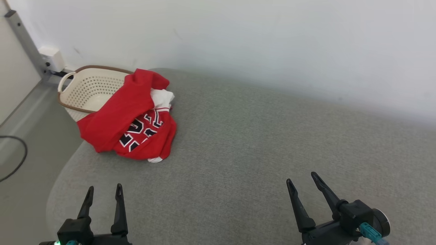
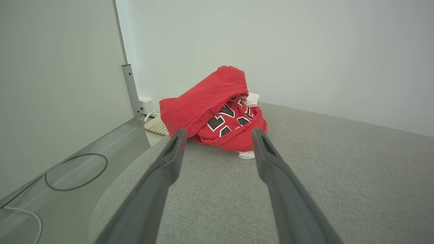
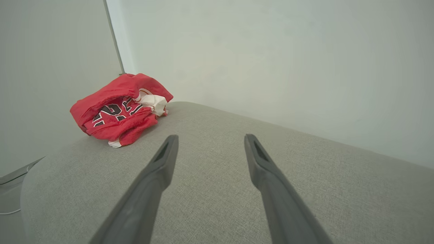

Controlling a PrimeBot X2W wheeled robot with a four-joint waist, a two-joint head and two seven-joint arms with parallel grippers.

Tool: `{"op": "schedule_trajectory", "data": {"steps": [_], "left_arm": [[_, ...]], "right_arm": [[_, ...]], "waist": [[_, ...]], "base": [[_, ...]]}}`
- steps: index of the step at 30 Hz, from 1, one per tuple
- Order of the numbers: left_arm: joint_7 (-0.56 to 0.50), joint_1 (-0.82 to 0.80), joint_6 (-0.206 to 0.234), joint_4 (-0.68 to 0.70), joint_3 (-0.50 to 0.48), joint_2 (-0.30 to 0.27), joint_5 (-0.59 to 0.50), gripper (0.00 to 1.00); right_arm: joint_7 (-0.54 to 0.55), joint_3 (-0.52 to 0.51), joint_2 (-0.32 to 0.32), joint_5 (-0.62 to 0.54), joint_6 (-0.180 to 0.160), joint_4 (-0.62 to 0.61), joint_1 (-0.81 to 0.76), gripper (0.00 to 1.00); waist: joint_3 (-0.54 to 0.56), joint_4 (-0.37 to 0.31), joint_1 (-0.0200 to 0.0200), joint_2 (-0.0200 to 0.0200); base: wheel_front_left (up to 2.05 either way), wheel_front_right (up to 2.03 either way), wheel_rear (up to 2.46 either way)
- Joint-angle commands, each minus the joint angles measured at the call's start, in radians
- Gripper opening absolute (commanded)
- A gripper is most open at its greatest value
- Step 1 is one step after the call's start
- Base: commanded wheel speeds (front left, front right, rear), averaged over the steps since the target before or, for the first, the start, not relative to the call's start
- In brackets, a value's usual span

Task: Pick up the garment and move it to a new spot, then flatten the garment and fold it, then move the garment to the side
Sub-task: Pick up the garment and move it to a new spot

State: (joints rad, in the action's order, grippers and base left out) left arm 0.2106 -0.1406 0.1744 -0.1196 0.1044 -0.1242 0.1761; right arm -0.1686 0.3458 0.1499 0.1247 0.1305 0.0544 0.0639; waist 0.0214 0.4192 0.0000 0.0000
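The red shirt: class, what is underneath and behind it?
The red shirt lies partly on the grey cushion and drapes over the cream basket. Its covered side cannot be seen.

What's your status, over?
Left gripper open, right gripper open, both empty. Red garment crumpled, untouched, lapping over the basket. Rim could snag it on lift.

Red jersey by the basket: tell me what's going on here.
Nothing is being handled yet. The red jersey lies crumpled on the left of the grey padded surface, draped partly over the rim of a white basket. The robot's left end effector and right end effector are both open and empty, near the front edge and apart from the jersey. The pickup has not begun.
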Motion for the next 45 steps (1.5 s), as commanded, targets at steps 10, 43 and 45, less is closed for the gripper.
{"op": "schedule_trajectory", "data": {"steps": [10, 43, 45], "left_arm": [[-0.009, 0.009, 0.013, 0.002, 0.006, -0.006, 0.006, 1.0], [-0.42, -0.76, -0.168, -0.379, -0.011, -0.184, 0.104, 1.0], [-0.439, -0.778, -0.17, -0.465, -0.015, -0.195, 0.113, 1.0]], "right_arm": [[-0.015, 0.003, 0.004, 0.01, 0.0, 0.015, 0.01, 1.0], [-0.001, 0.048, 0.066, 0.006, 0.0, -0.029, 0.116, 1.0], [-0.001, 0.052, 0.073, 0.008, 0.0, -0.031, 0.127, 1.0]], "waist": [[-0.005, 0.03, 0.0, 0.0], [-0.205, -0.154, 0.0, 0.0], [-0.225, -0.17, 0.0, 0.0]], "base": [[0.0, 0.0, 0.0], [0.0, 0.0, 0.0], [0.0, 0.0, 0.0]]}}
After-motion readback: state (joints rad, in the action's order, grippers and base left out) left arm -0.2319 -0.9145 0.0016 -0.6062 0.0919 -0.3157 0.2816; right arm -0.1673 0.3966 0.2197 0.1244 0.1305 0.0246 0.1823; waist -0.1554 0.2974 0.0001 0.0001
